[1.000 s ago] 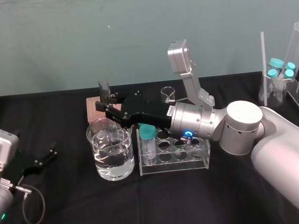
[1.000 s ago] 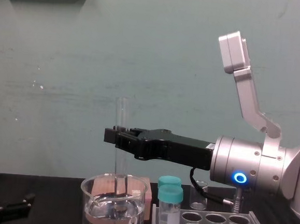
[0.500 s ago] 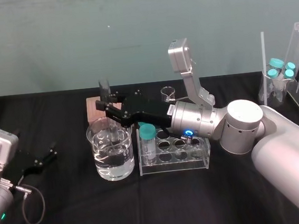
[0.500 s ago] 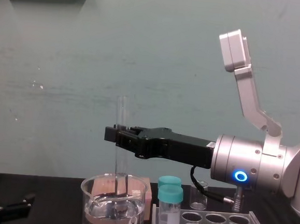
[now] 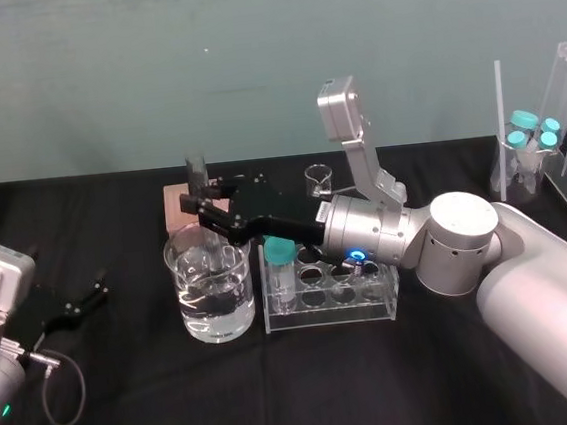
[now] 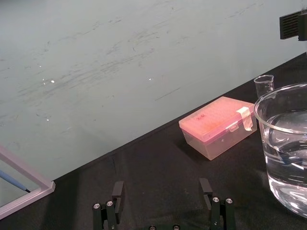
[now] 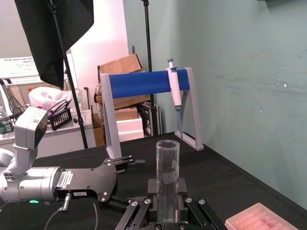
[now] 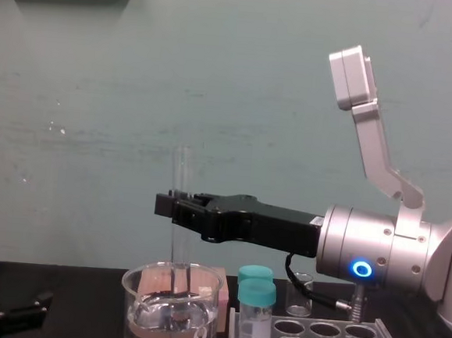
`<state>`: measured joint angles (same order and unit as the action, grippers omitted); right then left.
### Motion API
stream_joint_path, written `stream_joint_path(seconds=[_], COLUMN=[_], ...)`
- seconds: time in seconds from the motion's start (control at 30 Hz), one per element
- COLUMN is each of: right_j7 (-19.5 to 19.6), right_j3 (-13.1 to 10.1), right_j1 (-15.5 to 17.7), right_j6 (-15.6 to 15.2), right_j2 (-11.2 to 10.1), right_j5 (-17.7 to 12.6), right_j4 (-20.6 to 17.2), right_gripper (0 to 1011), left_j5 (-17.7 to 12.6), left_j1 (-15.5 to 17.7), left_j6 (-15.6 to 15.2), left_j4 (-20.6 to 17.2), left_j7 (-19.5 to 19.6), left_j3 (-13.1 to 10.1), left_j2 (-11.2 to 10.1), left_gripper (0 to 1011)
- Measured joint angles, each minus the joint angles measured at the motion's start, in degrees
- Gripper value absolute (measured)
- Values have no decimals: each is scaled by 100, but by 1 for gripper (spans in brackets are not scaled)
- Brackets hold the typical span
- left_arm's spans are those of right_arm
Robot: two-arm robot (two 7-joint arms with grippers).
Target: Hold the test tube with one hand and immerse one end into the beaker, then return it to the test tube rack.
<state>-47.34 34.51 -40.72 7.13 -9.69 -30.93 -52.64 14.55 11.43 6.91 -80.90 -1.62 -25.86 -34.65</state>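
Observation:
The test tube (image 8: 180,183) stands upright, clear and uncapped, and my right gripper (image 8: 170,205) is shut on its middle. Its lower end reaches down inside the large beaker (image 8: 171,315), which is partly filled with water; how deep it goes I cannot tell. From the head view, the right gripper (image 5: 206,208) hovers over the beaker (image 5: 212,298). The right wrist view has the test tube (image 7: 168,178) clamped between the fingers. The clear test tube rack (image 5: 373,309) sits just right of the beaker. My left gripper (image 6: 161,201) is parked at the left, open.
Two teal-capped vials (image 8: 256,298) stand in the rack's left end. A pink box (image 5: 176,205) lies behind the beaker and a tiny beaker (image 5: 318,178) behind the rack. More vials (image 5: 530,139) and clear stands are at the far right. A pipette stand (image 7: 144,86) is far left.
My right gripper has stayed in place with the test tube, still over the beaker. The left arm has not moved.

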Motion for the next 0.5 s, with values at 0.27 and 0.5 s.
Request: stream_joint_path(seconds=[0.27,0.5], right_j7=[6,15], right_j3=[5,8], right_j1=[21,26], right_j6=[-9,-13], right_j2=[-10,-14], right_j5=[1,0], right_j4=[-28,-26], right_gripper=[226,226], left_j5=[0,0], left_j1=[0,0], left_j6=[0,0], left_j4=[0,0], left_j7=[0,0], left_j3=[0,0], left_j2=[0,0], left_gripper=[1000,1000])
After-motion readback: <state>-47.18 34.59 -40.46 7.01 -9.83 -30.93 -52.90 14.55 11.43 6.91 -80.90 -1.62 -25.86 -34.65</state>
